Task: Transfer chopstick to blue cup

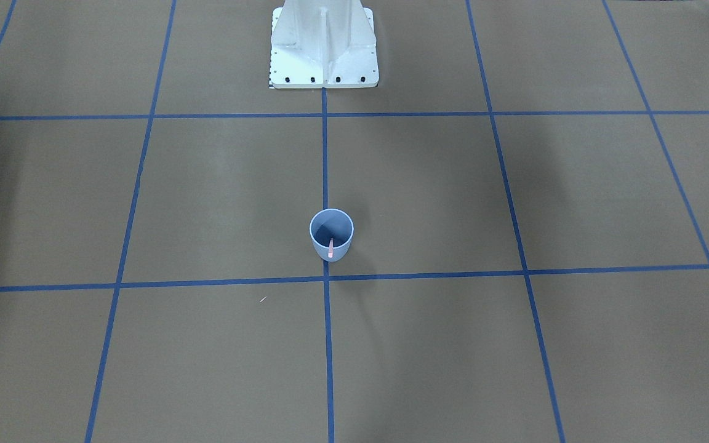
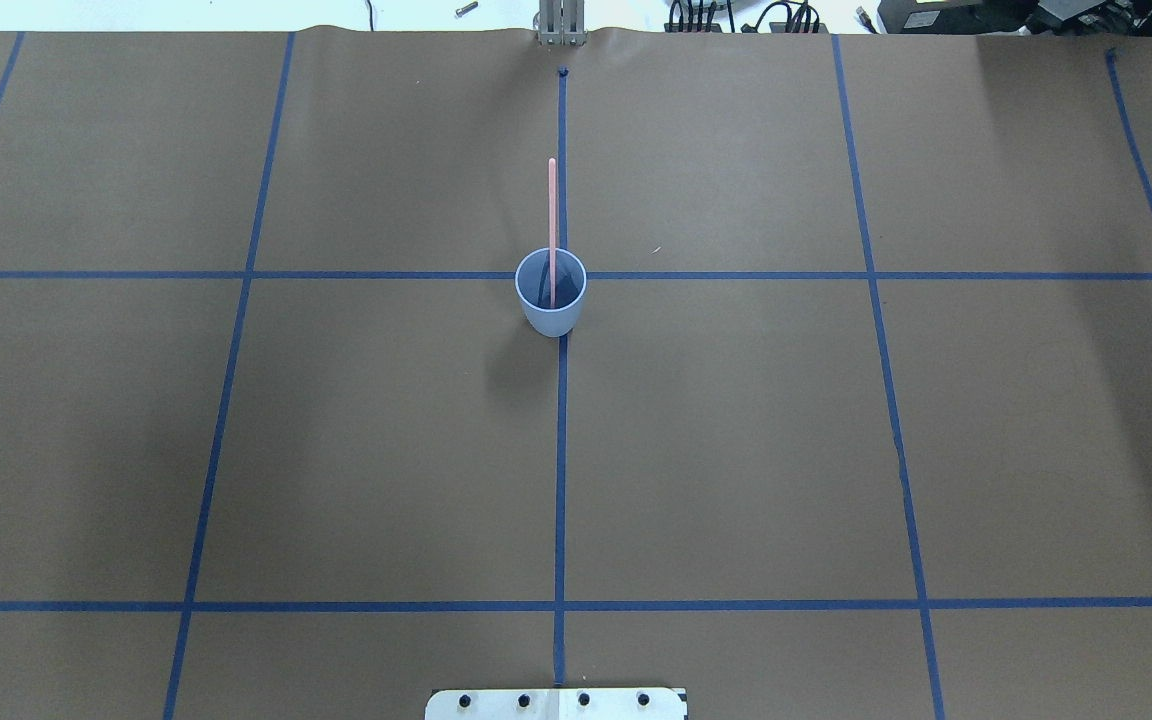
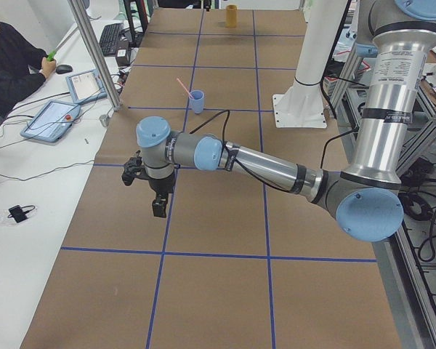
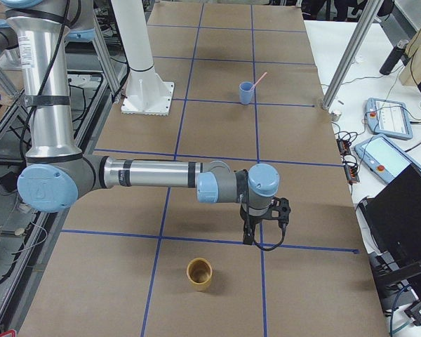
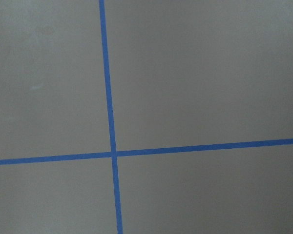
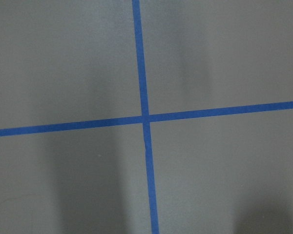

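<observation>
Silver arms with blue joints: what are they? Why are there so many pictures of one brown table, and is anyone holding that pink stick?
They belong to one robot: its left arm and right arm. Each ends in a two-finger grabber, the left gripper and the right gripper, both hanging above the table. Two cameras look down from behind and in front of the robot, two from the table's ends, and two sit on the wrists, showing only brown paper and blue tape lines. Nobody holds the pink chopstick: it leans in the blue cup mid-table. I see nothing in either gripper. A tan cup stands near the right one.
</observation>
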Controlling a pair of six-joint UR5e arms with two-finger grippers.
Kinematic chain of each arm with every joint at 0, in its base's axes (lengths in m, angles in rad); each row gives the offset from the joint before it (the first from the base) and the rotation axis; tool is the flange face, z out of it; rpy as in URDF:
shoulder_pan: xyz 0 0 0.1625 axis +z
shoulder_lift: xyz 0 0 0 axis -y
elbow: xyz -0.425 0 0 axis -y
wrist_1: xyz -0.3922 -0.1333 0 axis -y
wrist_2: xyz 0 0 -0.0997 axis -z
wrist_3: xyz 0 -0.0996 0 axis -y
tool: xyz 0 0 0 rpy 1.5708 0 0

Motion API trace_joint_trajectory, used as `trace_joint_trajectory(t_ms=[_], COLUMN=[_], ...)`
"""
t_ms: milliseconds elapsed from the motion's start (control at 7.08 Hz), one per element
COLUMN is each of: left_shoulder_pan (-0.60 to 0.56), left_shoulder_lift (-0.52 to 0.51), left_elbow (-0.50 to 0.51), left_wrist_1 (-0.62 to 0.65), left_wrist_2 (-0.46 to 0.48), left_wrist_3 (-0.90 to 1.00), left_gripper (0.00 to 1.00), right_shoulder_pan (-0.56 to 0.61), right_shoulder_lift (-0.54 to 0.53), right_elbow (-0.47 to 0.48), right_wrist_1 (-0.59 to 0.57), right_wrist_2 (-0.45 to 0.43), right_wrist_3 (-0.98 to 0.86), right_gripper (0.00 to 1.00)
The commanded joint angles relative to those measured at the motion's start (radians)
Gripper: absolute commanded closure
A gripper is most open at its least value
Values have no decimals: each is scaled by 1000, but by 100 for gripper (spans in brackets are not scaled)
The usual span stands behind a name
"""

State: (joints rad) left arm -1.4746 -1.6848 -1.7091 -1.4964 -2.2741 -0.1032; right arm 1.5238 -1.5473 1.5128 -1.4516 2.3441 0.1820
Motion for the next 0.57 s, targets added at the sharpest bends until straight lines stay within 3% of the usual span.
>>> trace_joint_trajectory(t_ms=[0, 283, 424], left_shoulder_pan=[-6, -50, -52], left_shoulder_lift=[51, 54, 56], left_elbow=[61, 80, 86], left_wrist_1=[-131, -119, -116], left_wrist_2=[1, -39, -104], left_wrist_3=[2, 0, -1], left_gripper=[2, 2, 2], right_shoulder_pan=[3, 10, 30], right_shoulder_lift=[-31, -17, 7], right_elbow=[-28, 19, 44], right_wrist_1=[116, -16, -94], right_wrist_2=[12, 67, 76], right_wrist_3=[2, -1, -6], right_gripper=[0, 0, 0])
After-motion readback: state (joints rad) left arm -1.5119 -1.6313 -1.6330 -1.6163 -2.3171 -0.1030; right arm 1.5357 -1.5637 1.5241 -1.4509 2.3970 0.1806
